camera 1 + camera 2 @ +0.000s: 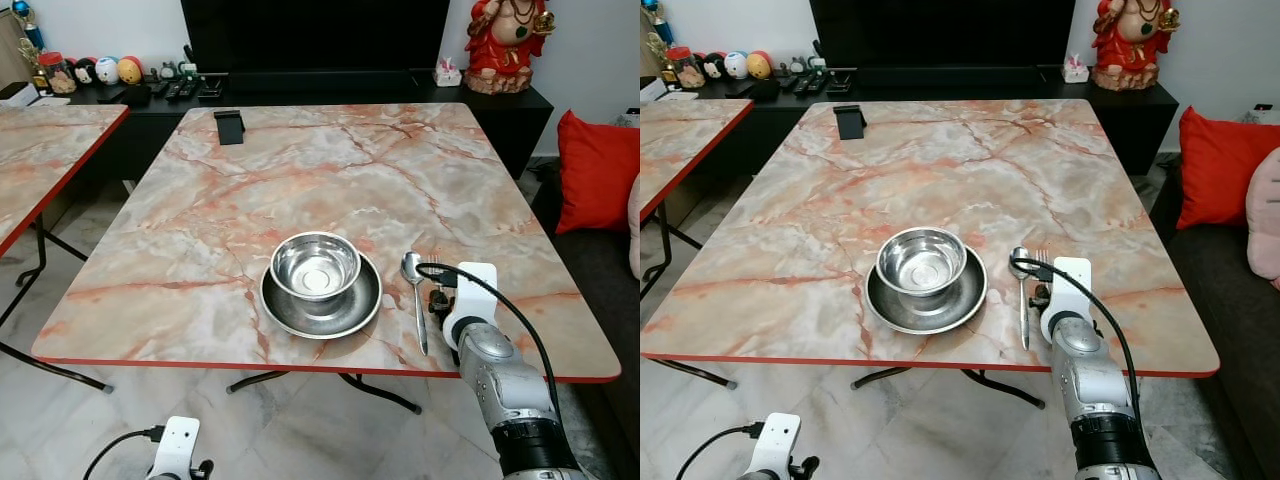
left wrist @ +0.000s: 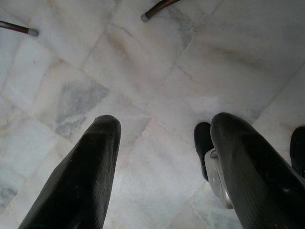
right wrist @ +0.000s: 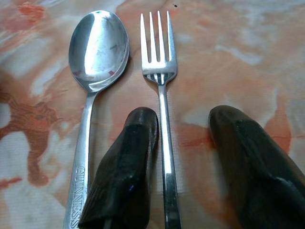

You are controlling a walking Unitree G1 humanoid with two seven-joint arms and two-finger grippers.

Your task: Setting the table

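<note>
The right gripper hangs over the fork, fingers parted either side of the handle, gripping nothing. The fork lies on the marble table just right of the spoon (spoon right of the plated bowl). The left gripper hangs spread over floor.

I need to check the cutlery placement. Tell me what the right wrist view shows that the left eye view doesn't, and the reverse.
Right wrist view alone: the fork's handle between the open fingers of the right gripper, and lettering on the spoon's handle.
Left eye view alone: the steel bowl standing on the steel plate, and a black phone stand at the far edge.
Both: the spoon, the fork and the marbled table.
</note>
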